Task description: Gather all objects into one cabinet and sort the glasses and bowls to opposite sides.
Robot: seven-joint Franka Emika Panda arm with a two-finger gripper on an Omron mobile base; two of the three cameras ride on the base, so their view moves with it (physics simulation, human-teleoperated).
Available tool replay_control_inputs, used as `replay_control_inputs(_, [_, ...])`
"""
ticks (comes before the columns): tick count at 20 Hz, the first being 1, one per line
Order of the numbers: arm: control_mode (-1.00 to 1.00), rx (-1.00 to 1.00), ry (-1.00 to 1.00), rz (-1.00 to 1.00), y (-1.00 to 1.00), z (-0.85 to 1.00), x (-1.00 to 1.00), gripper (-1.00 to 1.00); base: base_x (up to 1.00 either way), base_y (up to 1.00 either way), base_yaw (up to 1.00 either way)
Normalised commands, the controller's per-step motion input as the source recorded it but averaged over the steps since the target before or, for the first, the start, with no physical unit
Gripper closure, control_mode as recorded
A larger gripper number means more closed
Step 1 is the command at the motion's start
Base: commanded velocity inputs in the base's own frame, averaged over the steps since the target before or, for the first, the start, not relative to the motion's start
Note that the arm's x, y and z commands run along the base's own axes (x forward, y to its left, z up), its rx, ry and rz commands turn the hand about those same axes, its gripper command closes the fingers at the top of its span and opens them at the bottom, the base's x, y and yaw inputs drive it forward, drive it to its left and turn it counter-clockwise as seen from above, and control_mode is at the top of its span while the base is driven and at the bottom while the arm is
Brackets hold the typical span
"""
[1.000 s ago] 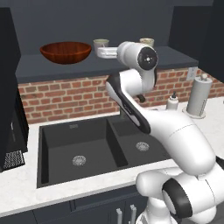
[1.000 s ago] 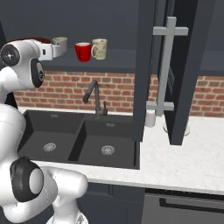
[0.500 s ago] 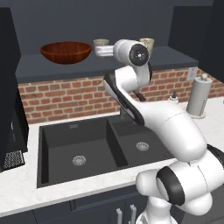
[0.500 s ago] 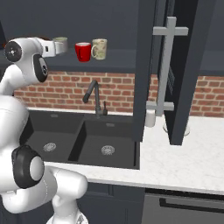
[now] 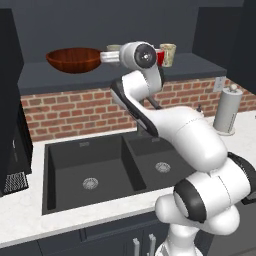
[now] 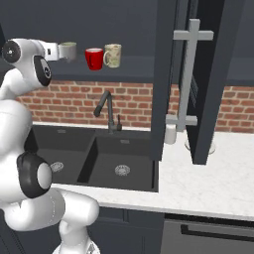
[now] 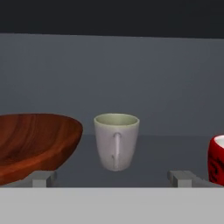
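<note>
On the dark cabinet shelf (image 5: 50,77) a wide reddish-brown bowl (image 5: 72,59) stands at the left. To its right come a pale grey cup (image 5: 114,48), a red cup (image 5: 160,57) and a beige patterned cup (image 5: 168,54). My gripper (image 5: 103,56) hovers at shelf height in front of the pale cup. The hand view has the open gripper (image 7: 113,178) with nothing between its fingertips (image 7: 41,177). The pale grey cup (image 7: 116,140) stands a little beyond it, the bowl (image 7: 35,142) to the left and the red cup (image 7: 217,159) at the right edge.
Below the shelf run a brick wall and a dark double sink (image 5: 100,170) with a black faucet (image 6: 105,106). A paper-towel roll (image 5: 227,110) stands on the counter at the right. An open dark cabinet door (image 6: 171,74) hangs right of the cups (image 6: 94,58).
The hand has shifted a little left along the shelf front, towards the pale grey cup and the bowl. Jaws stay open; cups and bowl have not moved.
</note>
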Motion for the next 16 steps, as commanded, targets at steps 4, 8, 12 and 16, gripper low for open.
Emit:
replay_control_inputs(4, [-1.00, 0.00, 0.00, 0.00, -0.25, 0.00, 0.01, -1.00, 0.00, 0.00, 0.00])
replay_control_inputs(8, [-1.00, 0.00, 0.00, 0.00, -0.11, 0.00, 0.00, -1.00, 0.00, 0.00, 0.00])
replay_control_inputs(12, [-1.00, 0.00, 0.01, 0.00, 0.00, 0.00, 0.19, -1.00, 0.00, 0.00, 0.00])
replay_control_inputs(16, [-1.00, 0.00, 0.00, 0.00, 0.00, 0.00, 0.40, -1.00, 0.00, 0.00, 0.00])
